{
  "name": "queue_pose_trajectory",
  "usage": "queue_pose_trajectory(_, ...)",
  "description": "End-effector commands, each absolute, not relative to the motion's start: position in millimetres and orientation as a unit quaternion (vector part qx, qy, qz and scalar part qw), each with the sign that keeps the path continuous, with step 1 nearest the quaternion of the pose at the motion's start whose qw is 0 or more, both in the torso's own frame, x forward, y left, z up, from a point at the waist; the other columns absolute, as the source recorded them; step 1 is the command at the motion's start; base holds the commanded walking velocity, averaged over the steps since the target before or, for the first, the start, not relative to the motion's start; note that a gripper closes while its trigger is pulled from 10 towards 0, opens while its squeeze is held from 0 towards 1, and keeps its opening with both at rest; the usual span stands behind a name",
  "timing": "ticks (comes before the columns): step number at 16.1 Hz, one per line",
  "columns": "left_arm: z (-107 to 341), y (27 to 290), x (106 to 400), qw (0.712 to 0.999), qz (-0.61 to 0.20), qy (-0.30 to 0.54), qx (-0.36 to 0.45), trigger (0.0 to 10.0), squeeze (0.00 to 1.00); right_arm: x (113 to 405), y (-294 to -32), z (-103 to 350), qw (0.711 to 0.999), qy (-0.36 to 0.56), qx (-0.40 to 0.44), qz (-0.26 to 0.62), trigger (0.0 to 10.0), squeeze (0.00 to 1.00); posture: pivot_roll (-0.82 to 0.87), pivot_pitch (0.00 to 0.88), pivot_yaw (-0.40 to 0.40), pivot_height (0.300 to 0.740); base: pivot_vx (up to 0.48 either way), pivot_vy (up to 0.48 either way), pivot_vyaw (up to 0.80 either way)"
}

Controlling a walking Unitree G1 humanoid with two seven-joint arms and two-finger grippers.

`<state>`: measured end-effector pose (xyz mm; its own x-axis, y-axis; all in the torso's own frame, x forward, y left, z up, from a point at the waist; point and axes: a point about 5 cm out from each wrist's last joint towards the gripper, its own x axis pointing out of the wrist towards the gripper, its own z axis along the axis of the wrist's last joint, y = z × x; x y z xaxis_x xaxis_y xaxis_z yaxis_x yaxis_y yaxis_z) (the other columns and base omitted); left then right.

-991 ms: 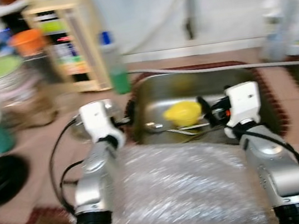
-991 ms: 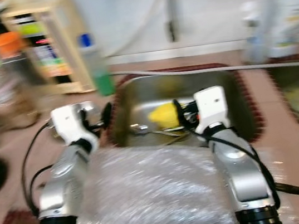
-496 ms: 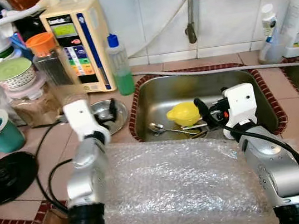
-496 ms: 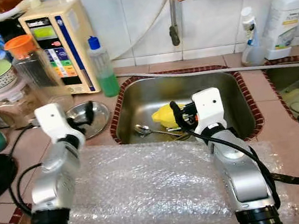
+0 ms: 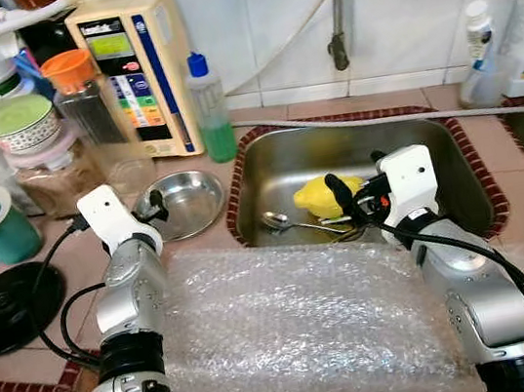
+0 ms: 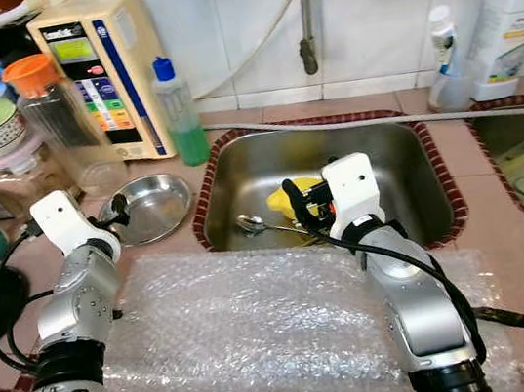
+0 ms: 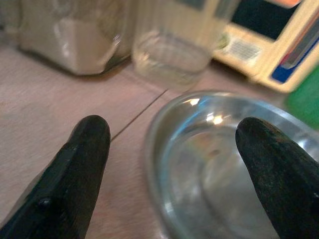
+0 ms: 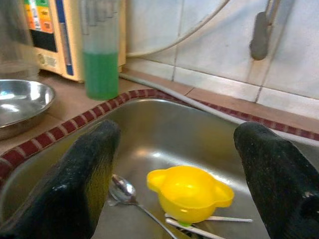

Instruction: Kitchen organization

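1. Tiled counter [image 5: 44, 253] carries a recessed steel sink [image 5: 458, 186]; bubble wrap [image 5: 312, 331] lies before it.
2. My right gripper [image 5: 357, 203] hovers at the sink's near edge, fingers apart, facing the yellow bowl [image 5: 322, 197] and spoon [image 5: 278, 220] on the sink floor.
3. My left gripper [image 5: 157, 208] is spread beside the steel dish [image 5: 184, 203].
4. Judgement: the bowl is light, rigid, likely slippery; grip its rim.

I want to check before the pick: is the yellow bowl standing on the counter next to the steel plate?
No, the yellow bowl lies inside the sink, beside a spoon, while the steel plate sits on the counter.
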<state>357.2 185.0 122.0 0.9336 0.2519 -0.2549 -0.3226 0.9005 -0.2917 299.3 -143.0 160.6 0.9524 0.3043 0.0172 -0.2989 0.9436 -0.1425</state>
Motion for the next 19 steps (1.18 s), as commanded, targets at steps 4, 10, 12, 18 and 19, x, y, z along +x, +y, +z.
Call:
queue_pose_trajectory(4, 119.3, 185.4, 367.4, 0.956, 0.158, 0.153, -0.193, 10.0, 0.00, 287.1, -124.0, 166.0, 0.968, -0.024, -0.056, 0.242, 10.0, 0.00, -0.09, 0.000, 0.128, 0.740, 0.000, 0.000, 0.00)
queue_pose_trajectory(10, 117.0, 181.1, 377.6, 0.946, 0.131, 0.197, -0.220, 5.7, 0.00, 265.0, -113.7, 156.0, 0.934, 0.023, -0.036, 0.356, 10.0, 0.00, -0.11, 0.000, 0.136, 0.740, 0.000, 0.000, 0.00)
queue_pose_trajectory(12, 112.1, 183.5, 376.0, 0.943, 0.134, 0.212, -0.219, 0.0, 0.00, 263.6, -113.6, 156.0, 0.929, 0.028, -0.037, 0.368, 10.0, 0.00, -0.11, 0.000, 0.137, 0.740, 0.000, 0.000, 0.00)
queue_pose_trajectory(18, 106.0, 197.7, 372.3, 0.948, 0.152, 0.219, -0.172, 0.0, 0.00, 262.4, -115.5, 159.1, 0.918, 0.039, -0.031, 0.394, 10.0, 0.00, -0.09, 0.000, 0.128, 0.740, 0.000, 0.000, 0.00)
queue_pose_trajectory(19, 105.7, 198.9, 371.9, 0.950, 0.153, 0.213, -0.172, 0.0, 0.00, 262.5, -115.8, 158.9, 0.917, 0.040, -0.033, 0.396, 10.0, 0.00, -0.09, 0.000, 0.126, 0.740, 0.000, 0.000, 0.00)
